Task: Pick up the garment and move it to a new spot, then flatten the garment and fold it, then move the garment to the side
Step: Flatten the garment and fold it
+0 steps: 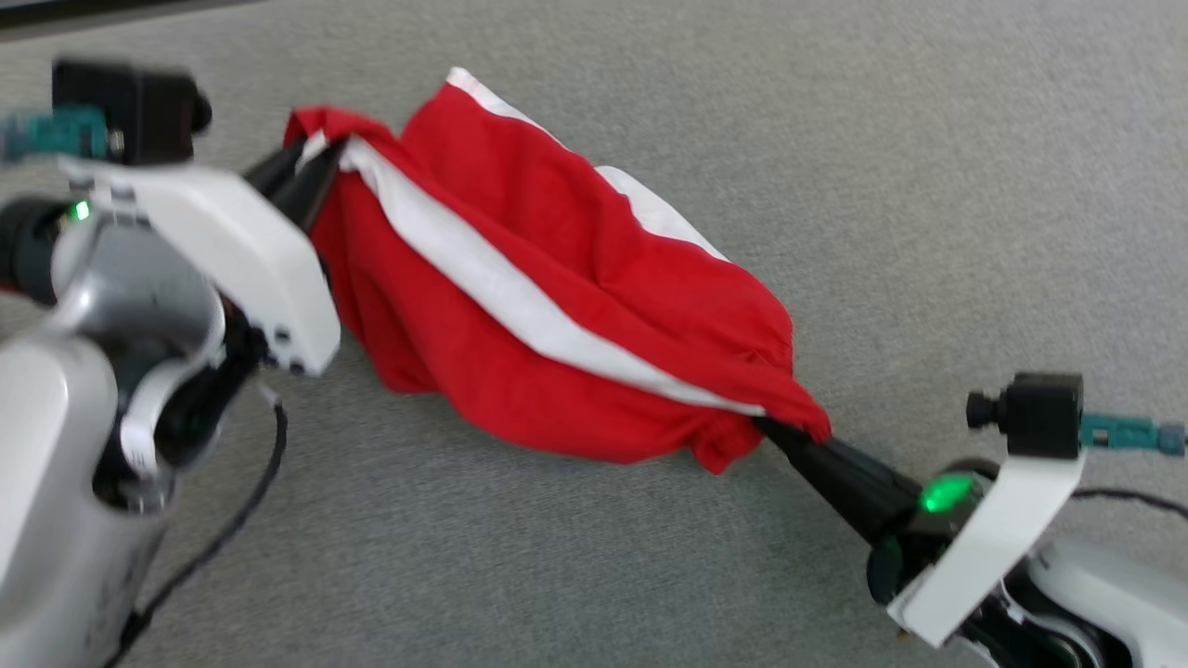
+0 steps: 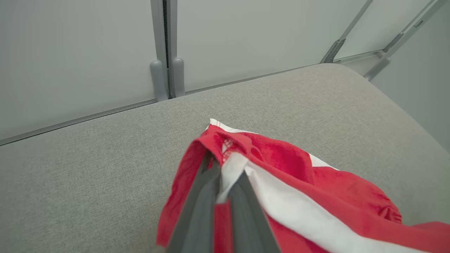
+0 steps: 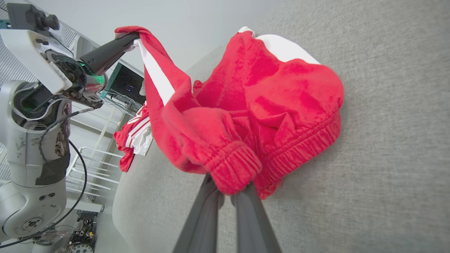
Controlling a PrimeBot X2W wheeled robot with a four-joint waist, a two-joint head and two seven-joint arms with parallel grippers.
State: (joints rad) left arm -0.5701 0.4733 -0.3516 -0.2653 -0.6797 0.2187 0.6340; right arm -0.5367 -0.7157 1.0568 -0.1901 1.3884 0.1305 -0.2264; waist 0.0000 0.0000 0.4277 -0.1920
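Where the right gripper comes up from the lower right, its two long dark fingers are pinched tight on a ribbed, elastic hem of the garment. This is a soft red knit piece with a broad white stripe running along it. The cloth is strung slantwise between the two arms and sags in loose, rounded folds. In the right wrist view its lower bulk appears to lie against the grey surface. At the far upper end the left gripper is likewise clamped on a bunched red and white corner and holds it raised. A thin black cable loops under the left arm's pale shell.

The surface is a flat, finely woven grey fabric. A wide stretch of it lies open to the right of the garment and beyond it. In the left wrist view it ends in a soft rounded edge and a curved corner, close against smooth pale panels joined by grey metal posts.
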